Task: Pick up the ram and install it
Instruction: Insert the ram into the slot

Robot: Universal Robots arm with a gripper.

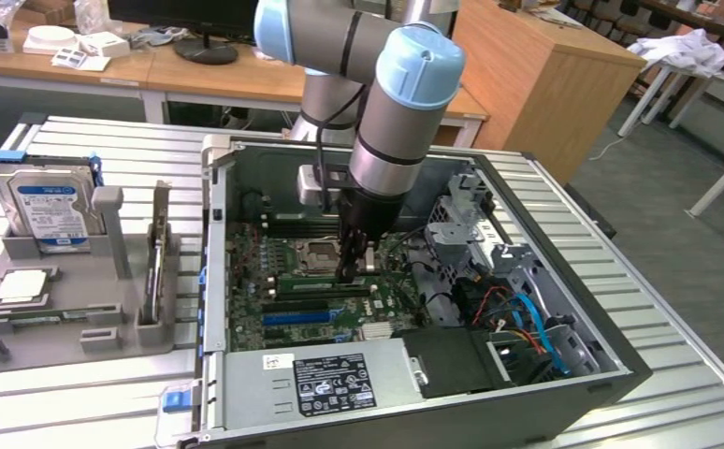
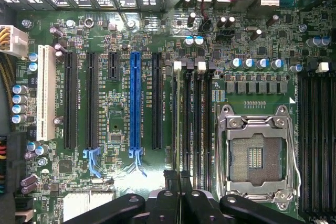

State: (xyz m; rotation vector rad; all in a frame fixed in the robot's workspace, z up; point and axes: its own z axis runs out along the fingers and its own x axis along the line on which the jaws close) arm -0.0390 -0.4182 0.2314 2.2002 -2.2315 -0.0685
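Closed nearly tight, the gripper [image 2: 178, 177] is hanging over the motherboard's memory slots [image 2: 191, 124], and the ram, judged light, stiff and fragile, is calling for a pinch along its top edge.

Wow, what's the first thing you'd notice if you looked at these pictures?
The big blue-capped robot arm reaches down into the open computer case, its gripper low over the green motherboard. On that board, one bright blue slot stands out among black slots. At the exterior view's left, a silver hard drive stands upright in a grey tray.
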